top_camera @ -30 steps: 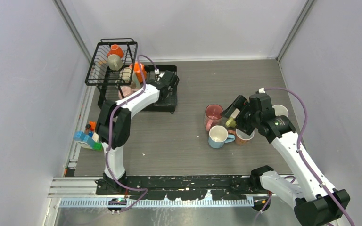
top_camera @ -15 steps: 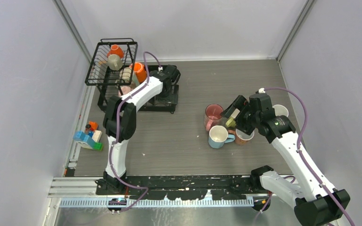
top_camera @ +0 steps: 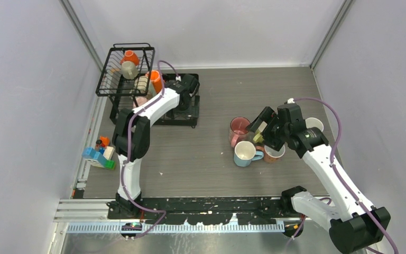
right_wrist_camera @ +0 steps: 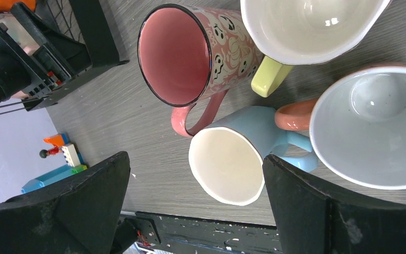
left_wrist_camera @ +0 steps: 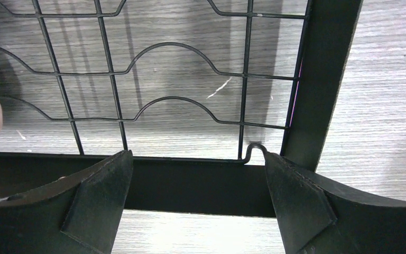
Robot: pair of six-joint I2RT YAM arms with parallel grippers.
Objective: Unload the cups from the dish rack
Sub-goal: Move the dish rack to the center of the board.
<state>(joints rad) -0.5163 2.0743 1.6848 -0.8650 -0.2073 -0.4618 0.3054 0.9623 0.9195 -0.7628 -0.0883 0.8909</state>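
Observation:
The black dish rack stands at the far left, its raised basket holding orange and beige cups. More cups, one orange, sit just below it. My left gripper hangs open over the rack's flat tray part. Its fingers straddle the tray's black frame bar with nothing held. My right gripper is open above the cups on the table: pink, white with a yellow handle, light blue and orange. Another white cup stands behind the right arm.
Coloured toy blocks lie by the left wall. Grey walls close in the left, right and far sides. A black rail runs along the near edge by the arm bases.
The left arm has swung its wrist a little farther back over the tray section. The right arm has barely moved. Both grippers stay open.

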